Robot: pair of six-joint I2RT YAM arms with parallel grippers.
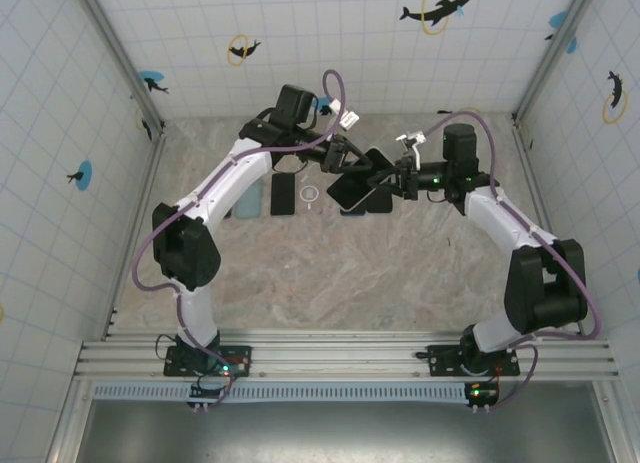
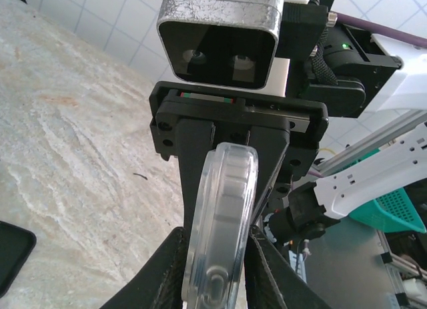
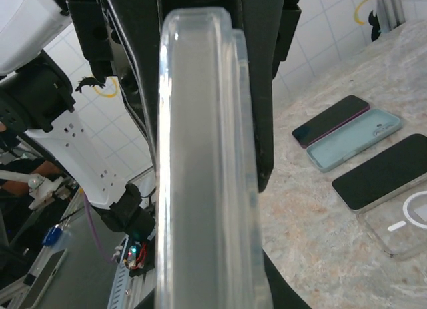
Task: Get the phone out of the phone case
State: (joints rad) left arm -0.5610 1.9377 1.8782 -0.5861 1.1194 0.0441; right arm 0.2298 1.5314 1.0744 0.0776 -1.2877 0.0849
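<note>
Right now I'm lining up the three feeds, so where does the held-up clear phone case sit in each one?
Top external: the clear phone case is at upper centre, where the two arms meet.
Left wrist: the case is at bottom centre, edge-on.
Right wrist: the case runs top to bottom through the centre, edge-on.
Shared landmark: the marbled table.

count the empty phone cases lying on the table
3: teal case beside the pink-edged phone; clear ringed case beside the black phone; black case beside the blue-edged phone. Others may be hidden.
</note>
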